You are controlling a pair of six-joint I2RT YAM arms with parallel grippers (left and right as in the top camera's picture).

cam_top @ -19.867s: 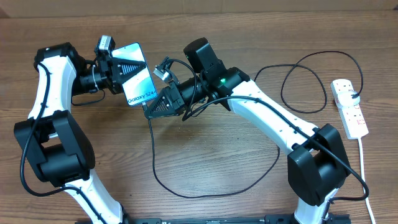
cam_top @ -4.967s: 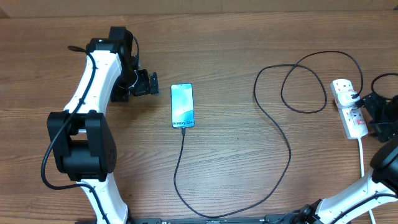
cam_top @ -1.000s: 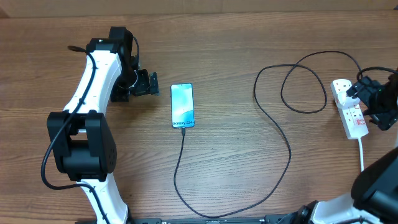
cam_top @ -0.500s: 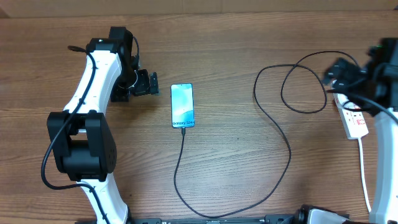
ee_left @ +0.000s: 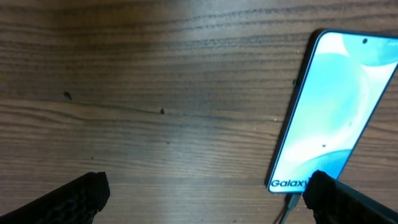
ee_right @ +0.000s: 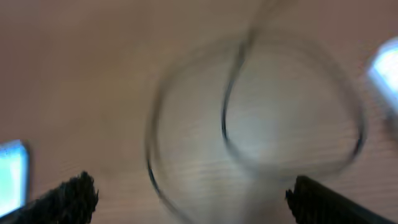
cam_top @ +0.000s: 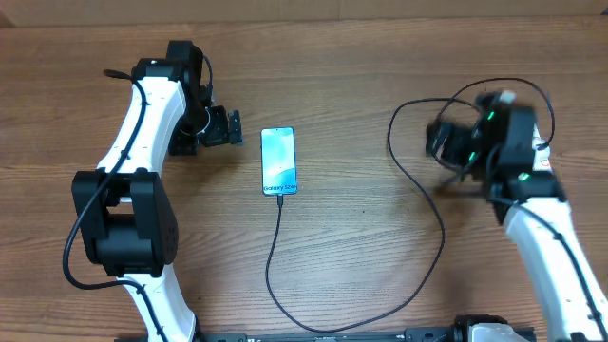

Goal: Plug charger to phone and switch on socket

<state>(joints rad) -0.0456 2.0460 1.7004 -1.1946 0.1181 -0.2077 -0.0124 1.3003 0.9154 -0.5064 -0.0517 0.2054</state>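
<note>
Overhead, the wooden worktop (cam_top: 361, 57) fills the frame, with a white-and-black arm on each side. The left arm (cam_top: 142, 104) rises along the left edge and bends toward the middle. The right arm (cam_top: 541, 218) comes up from the lower right corner, and its upper part is blurred. The charger (cam_top: 442, 237) is a thin black cable that runs down from the phone, sweeps along the near edge, climbs on the right and loops under the right arm's blurred wrist. The socket is covered by that arm from above. A smeared pale patch at the right edge of the right wrist view may be it, but I cannot tell. The phone (cam_top: 278, 160) lies flat and face up between the two arms, left of centre, its blue-and-white screen lit and its long side running away from the robot. The left gripper (cam_top: 220, 127) sits just beside the phone's left edge, apart from it. In the left wrist view its dark fingertips (ee_left: 74, 196) stand wide apart with bare wood, the phone's lower left corner and the cable's plug showing between them. The right gripper (cam_top: 445, 142) hangs over the cable loop, and its fingertips (ee_right: 68, 196) are likewise spread wide and hold nothing. The charger's plug tip (ee_left: 291, 202) meets the phone's lower edge, just under the "Galaxy" lettering.
</note>
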